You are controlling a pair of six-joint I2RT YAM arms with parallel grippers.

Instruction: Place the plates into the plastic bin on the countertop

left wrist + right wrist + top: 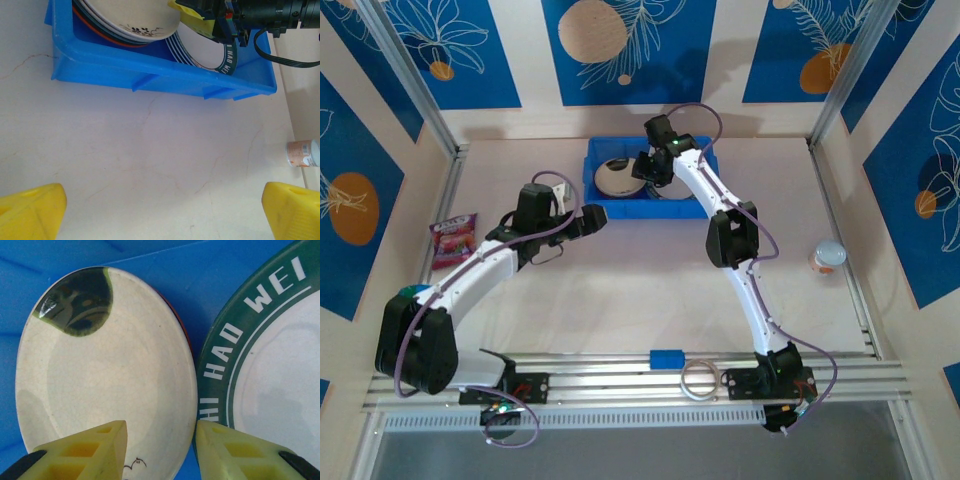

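Our left gripper (592, 218) hangs wide open and empty over the countertop (620, 300), just before the plastic bin (650, 211). In the bin we see a cream plate (110, 365) left and a green-rimmed plate (270, 390) right. Our right gripper (161, 432) hovers above both, fingers partly open, clamping nothing.

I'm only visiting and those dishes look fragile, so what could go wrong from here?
The right end effector hangs close above the cream plate and the green-rimmed plate in the plastic bin; a crooked lift might clip a rim. The cream plate tops a stack, so a nudge could slide it. The left end effector, open, faces the bin's front wall and could shove it if it advances.
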